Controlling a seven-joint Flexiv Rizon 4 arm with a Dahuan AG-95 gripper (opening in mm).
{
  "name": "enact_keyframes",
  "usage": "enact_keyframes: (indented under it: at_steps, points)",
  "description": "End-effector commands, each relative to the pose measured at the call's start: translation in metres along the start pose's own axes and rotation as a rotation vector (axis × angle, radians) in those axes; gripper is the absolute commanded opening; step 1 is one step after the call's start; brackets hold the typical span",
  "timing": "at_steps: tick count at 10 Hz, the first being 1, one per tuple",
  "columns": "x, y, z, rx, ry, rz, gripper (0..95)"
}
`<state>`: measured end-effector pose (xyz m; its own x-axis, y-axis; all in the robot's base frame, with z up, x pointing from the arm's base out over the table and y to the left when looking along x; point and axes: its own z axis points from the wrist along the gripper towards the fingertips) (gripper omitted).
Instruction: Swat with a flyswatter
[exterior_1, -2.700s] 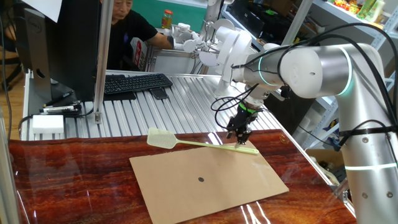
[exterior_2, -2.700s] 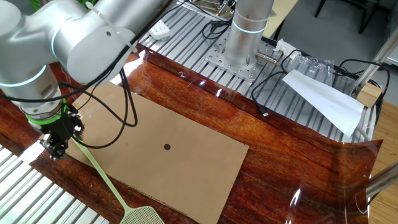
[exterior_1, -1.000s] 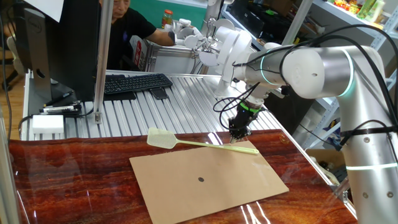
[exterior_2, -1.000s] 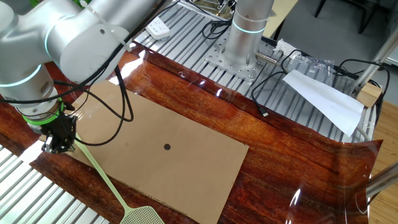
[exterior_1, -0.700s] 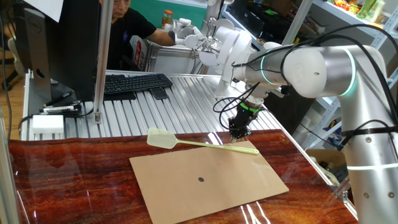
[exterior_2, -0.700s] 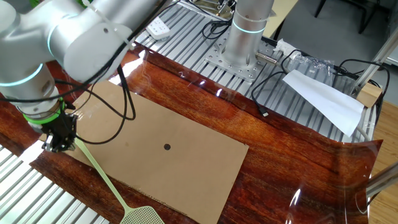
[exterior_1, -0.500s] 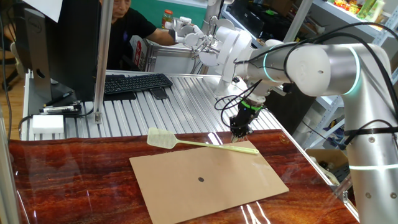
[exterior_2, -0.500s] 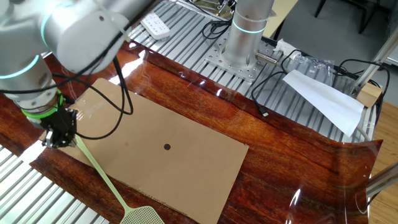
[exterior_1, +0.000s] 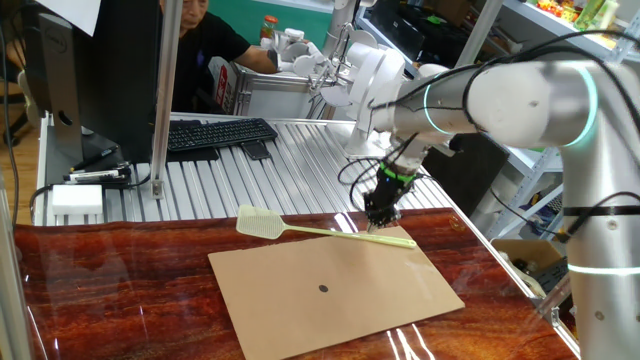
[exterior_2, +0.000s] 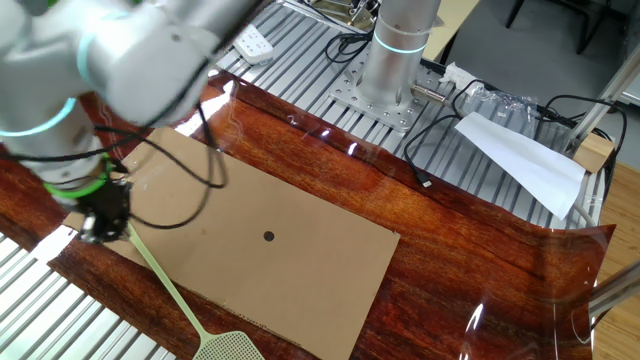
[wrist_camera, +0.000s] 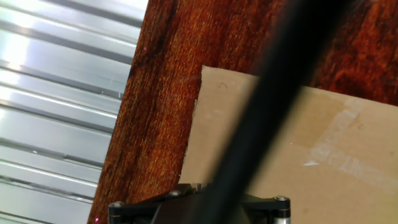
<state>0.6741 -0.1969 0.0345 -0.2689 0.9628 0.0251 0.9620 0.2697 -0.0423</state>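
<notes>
The pale yellow-green flyswatter (exterior_1: 330, 233) lies flat across the far edge of a brown cardboard sheet (exterior_1: 340, 285), with its mesh head (exterior_1: 260, 222) to the left. It also shows in the other fixed view (exterior_2: 165, 285). My gripper (exterior_1: 379, 222) points down at the handle near its right end, with the fingers drawn together just above it. In the other fixed view the gripper (exterior_2: 98, 233) sits at the handle's upper end. The hand view shows cardboard, the tabletop, the ribbed metal surface and a blurred black cable (wrist_camera: 273, 93); the fingers and the flyswatter are hidden there.
A small black dot (exterior_1: 322, 289) marks the cardboard's middle. The red-brown tabletop (exterior_1: 120, 290) borders a ribbed metal surface (exterior_1: 280, 170) with a keyboard (exterior_1: 215, 133). A person (exterior_1: 205, 40) sits behind. The arm's base (exterior_2: 395, 60) and white paper (exterior_2: 520, 160) stand at the far side.
The fingers have closed above the handle since the earliest frames. The arm is now shifting slightly and blurs in the other fixed view. The flyswatter lies where it was.
</notes>
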Motion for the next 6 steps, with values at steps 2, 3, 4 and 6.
enact_keyframes:
  at_steps: [2,3,4,6]
  points:
    - [-0.0028,0.0049,0.0033,0.010,0.026,-0.006,0.0]
    - [-0.0026,0.0048,0.0052,0.010,0.027,-0.003,0.0]
    - [-0.0016,0.0046,0.0078,0.011,0.027,0.010,0.0]
    - [-0.0013,0.0045,0.0083,0.014,0.036,0.034,19.0]
